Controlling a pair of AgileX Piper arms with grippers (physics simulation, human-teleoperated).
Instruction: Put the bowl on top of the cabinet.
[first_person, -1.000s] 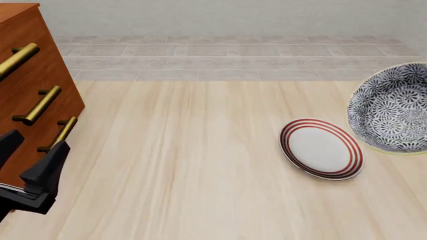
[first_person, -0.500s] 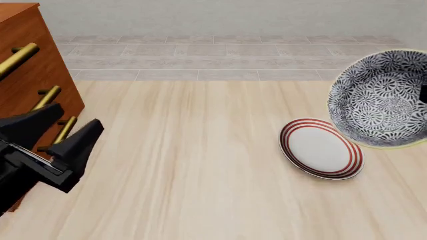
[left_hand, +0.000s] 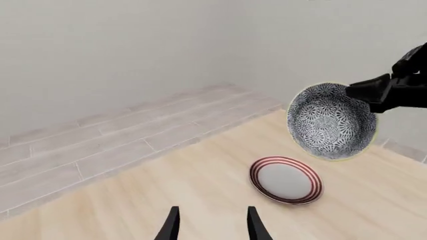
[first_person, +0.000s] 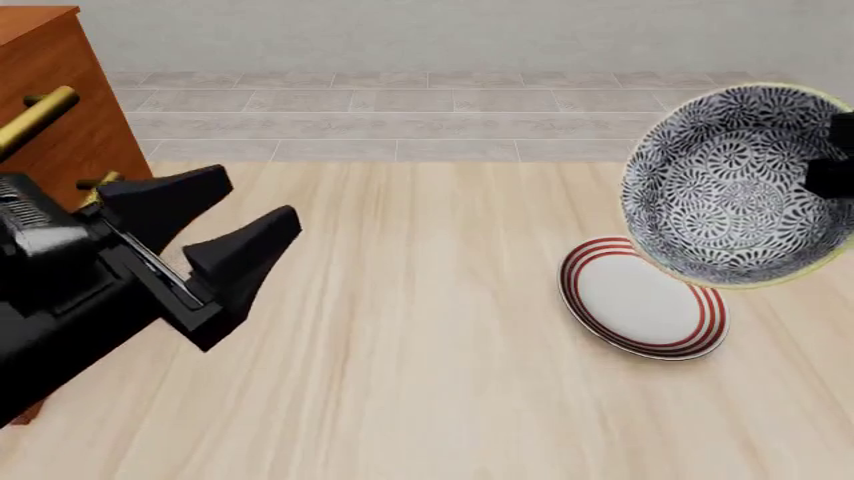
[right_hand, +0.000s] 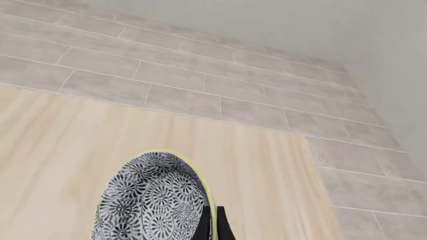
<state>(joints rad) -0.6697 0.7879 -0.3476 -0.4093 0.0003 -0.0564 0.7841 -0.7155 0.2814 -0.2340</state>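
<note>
The bowl (first_person: 727, 190), black-and-white floral inside with a pale rim, hangs tilted in the air at the right, above the far edge of the plate. My right gripper (first_person: 830, 168) is shut on its rim at the frame's right edge. The right wrist view has the bowl (right_hand: 150, 202) close up, with the gripper (right_hand: 211, 226) pinching its rim. The reddish-brown cabinet (first_person: 60, 100) with brass handles stands at the far left. My left gripper (first_person: 256, 208) is open and holds nothing, just right of the cabinet. In its wrist view the left gripper (left_hand: 212, 227) faces the bowl (left_hand: 331, 121) and right gripper (left_hand: 383, 91).
A flat white plate (first_person: 643, 297) with red rings lies on the wooden table (first_person: 427, 350) under the bowl, and shows in the left wrist view as the plate (left_hand: 285, 180). A grey tiled floor strip (first_person: 441, 110) and a pale wall lie beyond the table.
The bowl has risen and shifted left in the right gripper. The left gripper has swung up and to the right, away from the cabinet front, staying open.
</note>
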